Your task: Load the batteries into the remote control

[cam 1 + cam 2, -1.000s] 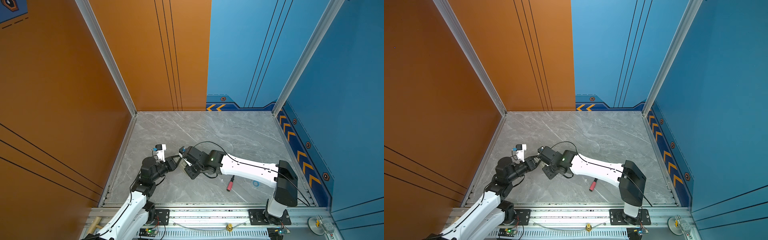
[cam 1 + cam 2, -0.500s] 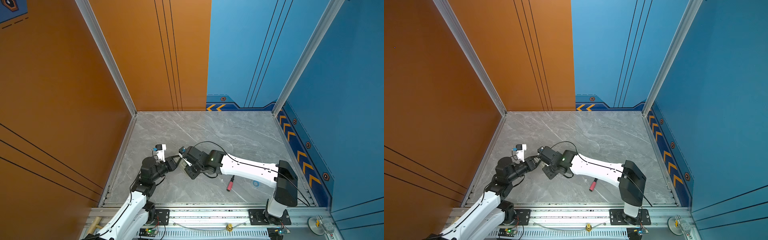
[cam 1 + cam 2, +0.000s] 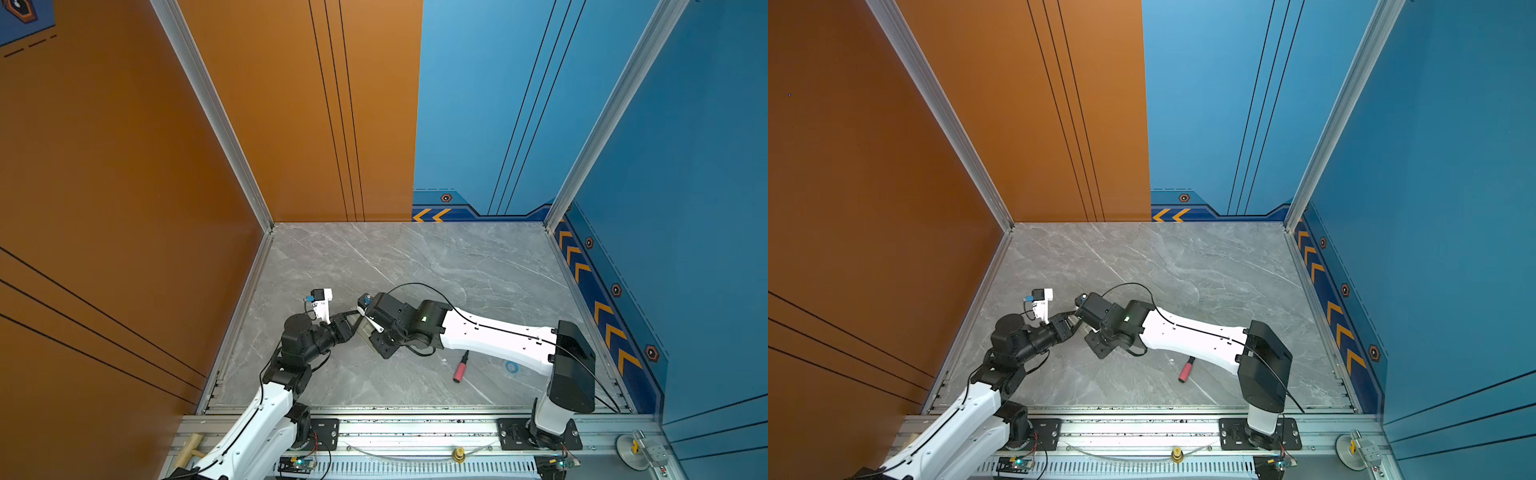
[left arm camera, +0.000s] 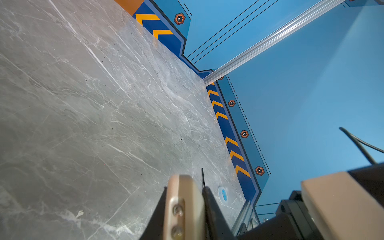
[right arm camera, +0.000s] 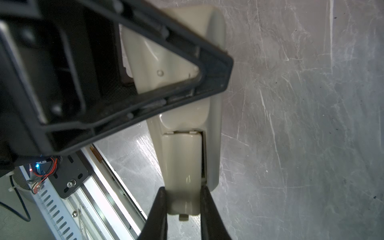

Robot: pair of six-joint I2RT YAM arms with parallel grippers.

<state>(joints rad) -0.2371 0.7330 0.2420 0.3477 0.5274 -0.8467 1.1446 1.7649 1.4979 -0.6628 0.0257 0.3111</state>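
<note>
The right fingers [image 5: 161,209] are closed on the curved beige plastic battery lid [image 5: 182,162], one on each side. The lid lies on the back of the slim greyish-beige plastic remote control [image 5: 212,104], a bit crooked, with a dark gap down one edge. The left fingers [image 5: 214,66] are shut tight on the remote and hold it up over the grey marble desk [image 5: 301,124]. Nothing has moved in the last second, so the lid is probably not clicked in yet. The batteries are nowhere to be seen. They may be under the lid.
</note>
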